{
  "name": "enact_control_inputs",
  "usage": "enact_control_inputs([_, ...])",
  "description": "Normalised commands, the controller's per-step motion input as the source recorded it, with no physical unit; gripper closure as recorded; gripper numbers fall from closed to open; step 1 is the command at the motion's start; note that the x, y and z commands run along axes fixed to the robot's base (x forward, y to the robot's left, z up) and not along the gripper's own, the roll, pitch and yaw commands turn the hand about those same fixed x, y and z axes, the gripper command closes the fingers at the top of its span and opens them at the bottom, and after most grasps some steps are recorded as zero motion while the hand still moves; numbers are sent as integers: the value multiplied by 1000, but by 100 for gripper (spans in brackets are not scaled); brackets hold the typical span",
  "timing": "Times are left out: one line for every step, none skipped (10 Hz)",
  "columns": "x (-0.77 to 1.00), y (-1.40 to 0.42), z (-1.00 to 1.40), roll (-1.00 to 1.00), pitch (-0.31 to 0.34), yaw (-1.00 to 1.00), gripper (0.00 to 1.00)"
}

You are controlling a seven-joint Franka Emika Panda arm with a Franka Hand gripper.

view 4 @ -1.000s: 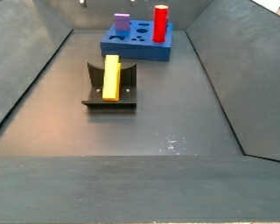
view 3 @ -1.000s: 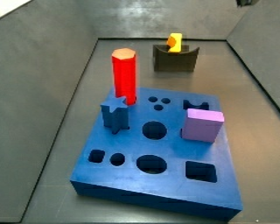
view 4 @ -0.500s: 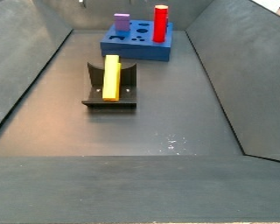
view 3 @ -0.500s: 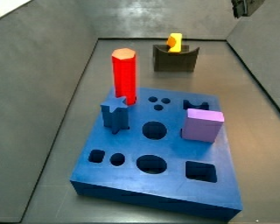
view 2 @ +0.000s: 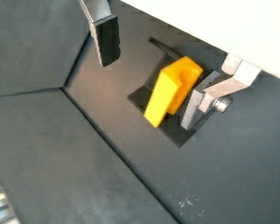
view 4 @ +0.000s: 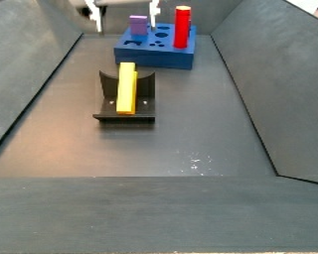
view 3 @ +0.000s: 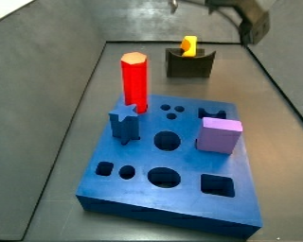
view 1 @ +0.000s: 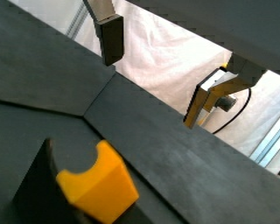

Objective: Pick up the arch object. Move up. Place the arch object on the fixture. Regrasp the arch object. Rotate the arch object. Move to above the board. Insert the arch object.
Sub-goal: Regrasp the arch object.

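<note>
Side view, board end: looks down over the board point(view 3: 180, 156) toward the fixture point(view 3: 189, 63) at the far wall.
Side view, opposite end: faces the other way; fixture point(view 4: 124, 99) nearer, board point(view 4: 155, 52) far back.
Wrist views: close, looking down past the end effector point(view 2: 160, 70) (fingers apart) at the arch object point(view 2: 171, 87).
Shared: the arch object and fixture, in all four.

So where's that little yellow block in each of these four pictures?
Wrist view: the arch object shows low in the frame, on the fixture.
Wrist view: it stands between the open claw's fingers, not gripped.
Side view: it sits far back, atop the fixture, beyond the board.
Side view: it lies mid-floor on the fixture; the claw hangs at the top edge.
Shared landmark: the fixture.
</note>
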Motion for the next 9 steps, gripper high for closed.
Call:
enact_control_inputs([95,40,-1000,137,-18,156,0])
enact_control_inputs([101,37,-1000,131,-34,142,0])
enact_control_inputs([112,29,-1000,116,-56,113,0])
enact_control_inputs([121,26,-1000,106,-69,92,0])
enact_control_inputs([130,19,-1000,92,-77,65,0])
enact_control_inputs([132,15,-980,86,-77,51,0])
enact_control_inputs([102,7,-738,79,-73,25,0])
enact_control_inputs([92,5,-640,78,-66,15,0])
enact_control_inputs([83,0,-453,77,-54,2,0])
